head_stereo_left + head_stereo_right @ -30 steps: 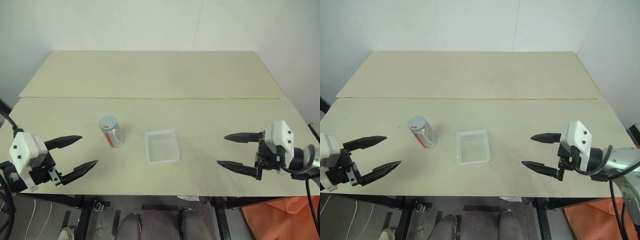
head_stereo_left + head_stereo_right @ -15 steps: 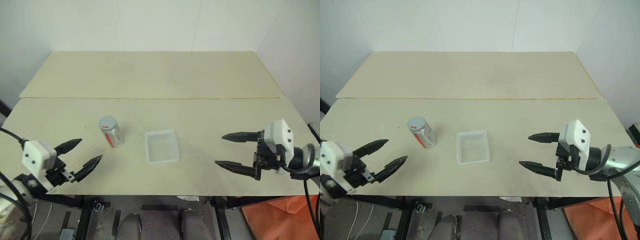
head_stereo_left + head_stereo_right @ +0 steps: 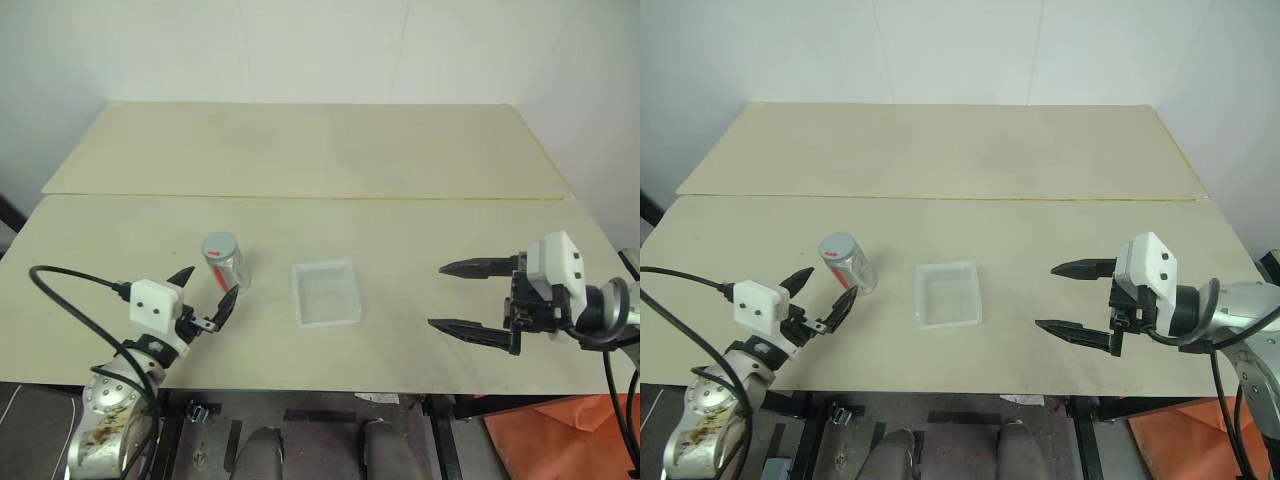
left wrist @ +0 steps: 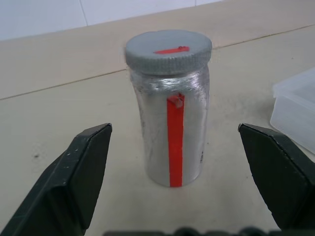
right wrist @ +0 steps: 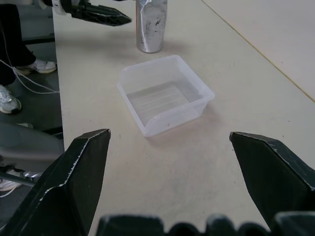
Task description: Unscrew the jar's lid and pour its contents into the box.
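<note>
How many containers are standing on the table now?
2: the jar, upright with its lid on, in front of the open left gripper; the box beside it, mid-table.

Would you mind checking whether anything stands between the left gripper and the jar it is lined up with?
Nothing visible does. The left gripper is open, and the jar stands upright on the table just ahead, lid on. The box sits off to the jar's side, clear of that path.

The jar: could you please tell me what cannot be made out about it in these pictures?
- Contents: the jar looks silvery and opaque in the left wrist view; nothing inside is visible.
- Upper part and lid: cut off by the frame edge in the right wrist view.
- Label: too small to read in the head views.
</note>
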Controlling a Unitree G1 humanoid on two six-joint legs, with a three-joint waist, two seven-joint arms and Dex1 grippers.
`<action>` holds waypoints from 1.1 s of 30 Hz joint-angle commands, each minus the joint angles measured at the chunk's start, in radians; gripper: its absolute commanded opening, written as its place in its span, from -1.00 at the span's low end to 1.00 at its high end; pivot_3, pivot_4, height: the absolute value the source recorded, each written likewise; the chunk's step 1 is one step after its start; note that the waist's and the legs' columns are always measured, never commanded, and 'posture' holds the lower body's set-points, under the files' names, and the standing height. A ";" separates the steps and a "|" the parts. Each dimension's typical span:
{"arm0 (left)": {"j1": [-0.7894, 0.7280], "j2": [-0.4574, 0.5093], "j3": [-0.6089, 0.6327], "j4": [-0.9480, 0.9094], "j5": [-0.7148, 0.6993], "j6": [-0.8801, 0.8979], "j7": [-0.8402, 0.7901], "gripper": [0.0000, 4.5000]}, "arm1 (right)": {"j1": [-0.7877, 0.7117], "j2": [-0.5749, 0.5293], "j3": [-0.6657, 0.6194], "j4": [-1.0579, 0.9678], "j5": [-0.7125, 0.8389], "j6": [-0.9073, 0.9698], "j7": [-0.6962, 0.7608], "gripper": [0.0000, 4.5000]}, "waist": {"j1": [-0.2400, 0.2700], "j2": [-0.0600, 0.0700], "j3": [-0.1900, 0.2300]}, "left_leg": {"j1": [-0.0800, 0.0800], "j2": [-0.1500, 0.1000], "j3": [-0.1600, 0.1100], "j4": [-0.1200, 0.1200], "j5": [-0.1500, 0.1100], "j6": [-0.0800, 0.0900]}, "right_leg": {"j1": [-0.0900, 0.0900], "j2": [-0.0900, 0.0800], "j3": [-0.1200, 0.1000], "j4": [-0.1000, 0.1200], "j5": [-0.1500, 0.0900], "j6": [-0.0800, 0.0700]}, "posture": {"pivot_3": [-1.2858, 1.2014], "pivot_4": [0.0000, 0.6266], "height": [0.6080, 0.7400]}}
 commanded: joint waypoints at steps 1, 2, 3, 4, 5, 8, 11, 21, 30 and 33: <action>-0.031 -0.014 -0.029 0.024 0.049 -0.065 0.032 0.99 | 0.006 -0.009 -0.046 -0.037 0.018 -0.010 -0.005 1.00 | 0.003 0.000 0.000 | 0.000 0.000 0.000 0.000 0.000 0.000 | 0.000 0.000 0.000 0.000 0.000 0.000 | 0.03 -0.52 1.00; -0.041 -0.018 -0.040 0.038 0.067 -0.080 0.040 0.99 | 0.007 -0.010 -0.050 -0.043 0.019 -0.008 -0.008 1.00 | 0.003 0.000 0.000 | 0.000 0.000 0.000 0.000 0.000 0.000 | 0.000 0.000 0.000 0.000 0.000 0.000 | 0.03 -0.52 1.00; -0.047 -0.020 -0.047 0.049 0.080 -0.093 0.046 0.99 | 0.007 -0.011 -0.052 -0.047 0.020 -0.006 -0.011 1.00 | 0.003 0.000 0.000 | 0.000 0.000 0.000 0.000 0.000 0.000 | 0.000 0.000 0.000 0.000 0.000 0.000 | 0.03 -0.52 1.00; -0.058 -0.031 -0.054 0.061 0.090 -0.101 0.062 0.99 | 0.007 -0.011 -0.057 -0.052 0.024 -0.004 -0.013 1.00 | 0.003 0.000 0.000 | 0.000 0.000 0.000 0.000 0.000 0.000 | 0.000 0.000 0.000 -0.001 0.000 0.000 | 0.03 -0.52 1.00; -0.067 -0.039 -0.057 0.070 0.096 -0.105 0.073 0.99 | 0.006 -0.012 -0.060 -0.055 0.029 -0.001 -0.015 1.00 | 0.003 0.000 0.000 | 0.000 0.000 0.000 0.000 0.000 0.000 | 0.000 0.000 0.000 -0.001 0.000 0.000 | 0.03 -0.52 1.00; -0.090 -0.065 -0.071 0.097 0.119 -0.120 0.104 0.99 | 0.006 -0.013 -0.064 -0.068 0.038 0.006 -0.024 1.00 | 0.003 0.000 0.000 | 0.000 0.000 0.000 0.000 0.000 0.000 | 0.000 0.000 0.000 0.000 0.000 0.000 | 0.03 -0.52 1.00; -0.111 -0.083 -0.082 0.120 0.142 -0.133 0.130 0.99 | 0.008 -0.014 -0.065 -0.078 0.041 0.011 -0.029 1.00 | 0.003 0.000 0.000 | 0.000 0.000 0.000 0.000 0.000 0.000 | 0.000 0.000 0.000 0.000 0.000 0.000 | 0.03 -0.52 1.00; -0.215 -0.118 -0.114 0.234 0.177 -0.180 0.176 0.99 | 0.006 -0.018 -0.076 -0.096 0.051 0.019 -0.034 1.00 | 0.004 0.000 0.000 | 0.000 0.000 0.000 0.000 0.000 0.000 | 0.000 0.000 0.000 -0.001 0.000 0.001 | 0.03 -0.52 1.00; -0.220 -0.120 -0.122 0.241 0.173 -0.172 0.182 0.15 | 0.019 -0.022 -0.084 -0.111 0.067 0.021 -0.041 1.00 | 0.005 0.000 0.000 | 0.000 0.000 0.000 0.000 0.000 0.000 | 0.001 0.000 0.000 -0.001 0.000 0.001 | 0.03 -0.52 1.00; -0.219 -0.119 -0.122 0.239 0.172 -0.167 0.184 -0.15 | 0.012 -0.020 -0.073 -0.118 0.073 0.020 -0.048 1.00 | 0.004 0.000 0.000 | 0.000 0.000 0.000 0.000 0.000 0.000 | 0.001 0.000 0.000 -0.001 0.000 0.001 | 0.03 -0.52 1.00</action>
